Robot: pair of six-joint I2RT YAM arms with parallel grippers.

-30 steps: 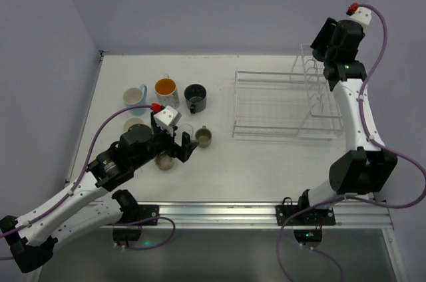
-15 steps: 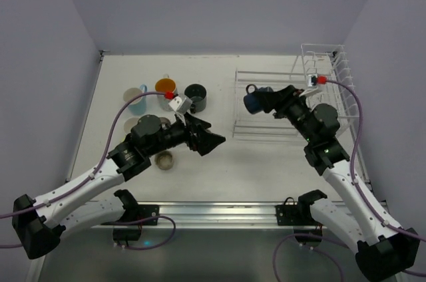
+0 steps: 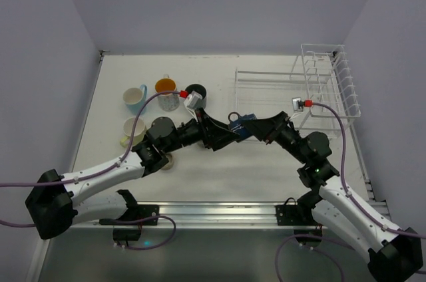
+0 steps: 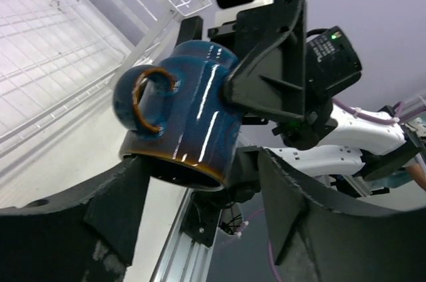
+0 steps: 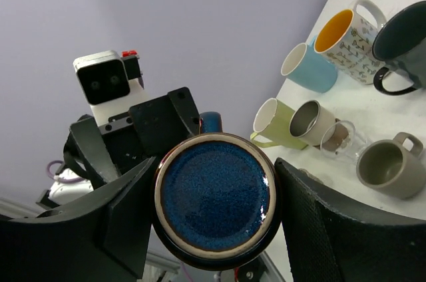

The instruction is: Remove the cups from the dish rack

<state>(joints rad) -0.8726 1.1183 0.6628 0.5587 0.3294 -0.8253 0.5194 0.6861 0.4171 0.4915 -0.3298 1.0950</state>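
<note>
A: Top external view: where is the navy cup (image 3: 239, 124)?

B: Aloft over the table (image 3: 219, 76), just left of the dish rack (image 3: 293, 96), between the two arms. The right gripper (image 3: 251, 129) clamps it; the left gripper (image 3: 225, 137) meets it from the other side. The left arm hides part of the cup group. Five show: a light blue cup (image 3: 135, 98), a patterned cup (image 3: 166, 89), a black cup (image 3: 196, 93), a pale green cup (image 3: 131, 129) and a half-hidden cup (image 3: 165, 161).

A: Left wrist view?

B: Its fingers (image 4: 113, 209) stand spread either side of the cup's mouth, a gap on one side; nothing gripped. The rack lies behind.

A: Right wrist view?

B: The cup's base faces the camera, pinched between both fingers (image 5: 326, 222), blocking part of the left gripper. Eight cups stand on the table, among them a clear glass (image 5: 343, 139) and a grey-beige mug (image 5: 386, 165).
</note>
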